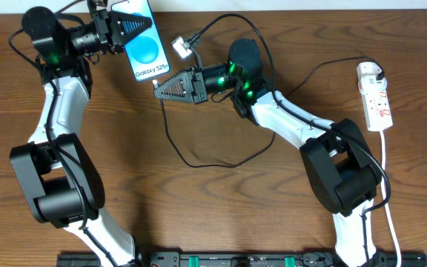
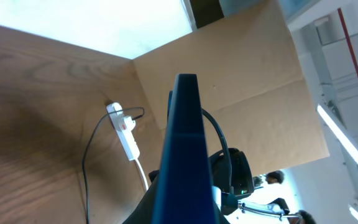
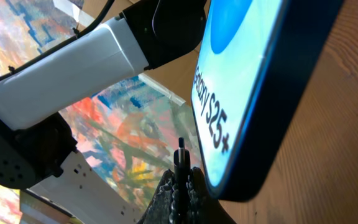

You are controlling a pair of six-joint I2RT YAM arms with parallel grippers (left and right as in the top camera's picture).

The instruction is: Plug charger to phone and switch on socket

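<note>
over the table [image 1: 273,222], left gripper [image 1: 143,28] holds the stiff, probably slick phone [image 1: 145,53] by one end; right gripper [image 1: 156,88] pinches the limp charger [image 3: 180,154] near its tip.

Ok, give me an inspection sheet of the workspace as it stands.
Surface: brown wooden table.
Job's things: phone held up, screen lit; charger plug just short of its bottom edge, not in; white power strip at the right, switch state unclear.
Clutter: nothing seen.
Grippers: left gripper shut on the phone; right gripper shut on the charger plug.
Cables: black charger cable loops across the table; adapter on the strip.
Surroundings: cardboard panel beyond the table.
</note>
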